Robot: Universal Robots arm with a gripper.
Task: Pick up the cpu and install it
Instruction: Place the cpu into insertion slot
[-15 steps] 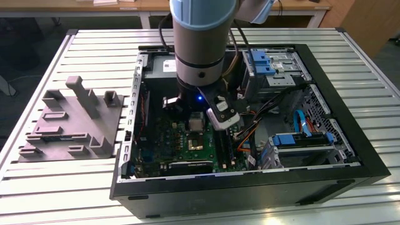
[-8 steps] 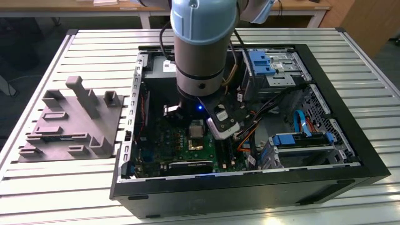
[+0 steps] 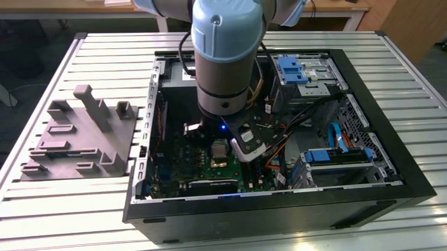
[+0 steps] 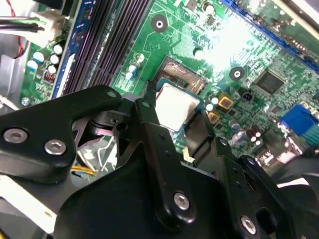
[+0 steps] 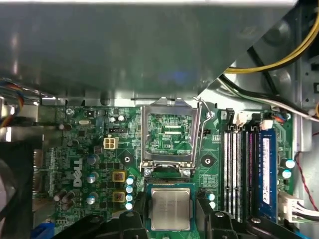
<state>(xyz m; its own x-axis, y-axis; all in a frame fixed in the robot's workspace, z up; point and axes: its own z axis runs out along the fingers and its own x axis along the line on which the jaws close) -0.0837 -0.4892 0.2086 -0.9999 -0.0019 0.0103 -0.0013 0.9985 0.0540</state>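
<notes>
1. Exterior view: shows the arm (image 3: 223,63) reaching straight down into an open computer case (image 3: 279,217) lying flat on a slatted metal table (image 3: 63,214).
2. Finds a grey moulded tray (image 3: 77,151) on the table toward the exterior view's left, just beside the case.
3. Has the hand (image 4: 175,112) low over the green motherboard (image 5: 124,154), with the cpu (image 5: 170,209) between its two black fingers (image 4: 152,129).
4. Clamped on the cpu: in both wrist views, one finger against each of two opposite edges, pale silvery top facing up.
5. Holds the cpu over the socket (image 4: 182,74), with part of a brownish contact field showing past one edge of the chip in the second wrist view; cannot tell whether touching it.
6. Next to the socket in the first wrist view, the metal load plate (image 5: 145,139), swung open, green board visible through its frame.
7. Beyond that, memory slots (image 5: 239,164) running alongside the socket, and yellow and black cables (image 5: 259,67) near the case wall.
8. Back in the exterior view, blue drive brackets (image 3: 292,69) inside the case toward the exterior view's right, well apart from the hand.
</notes>
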